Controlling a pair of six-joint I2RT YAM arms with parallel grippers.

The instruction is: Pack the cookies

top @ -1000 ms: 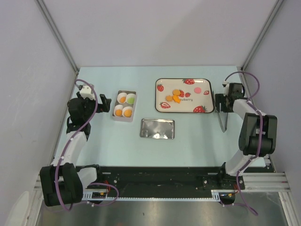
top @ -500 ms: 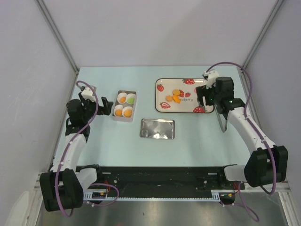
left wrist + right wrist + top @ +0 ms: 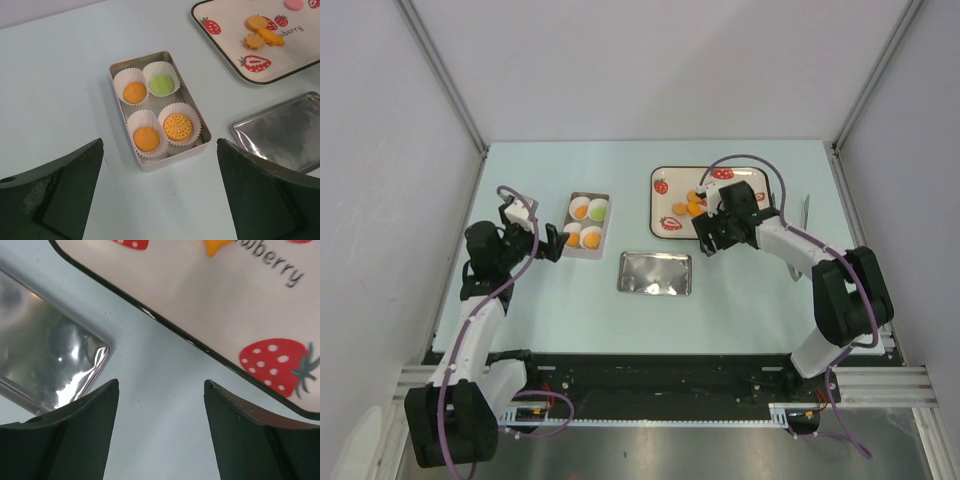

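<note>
Left fingers [image 3: 55, 200] wide apart, nothing between them, well above the table [image 3: 60, 75], just on the near side of the tin [image 3: 172, 156]. Right fingers [image 3: 70, 440] likewise spread and empty, above the strip of table between the strawberry tray [image 3: 225, 310] and the shiny lid [image 3: 40, 335].

Cookies [image 3: 262, 35] in two places. On the tray, a small orange cluster, touching one another, toward its left part beside the printed lettering. In the tin, four white paper cups [image 3: 121, 80] set two by two: orange rounds in three of them, a green round [image 3: 161, 85] in the far right one.

Lid flat on the table, nearer than the tray and to the right of the tin, apart from both.

Table pale blue-green, smooth and matt, forming the whole floor of a booth. Plain grey-lilac walls [image 3: 380, 120] to the left, back and right, with slanting metal posts [image 3: 440, 70] at the far corners. Black rail [image 3: 650, 385] along the near edge, then a strip of bare metal beyond it toward the camera.
</note>
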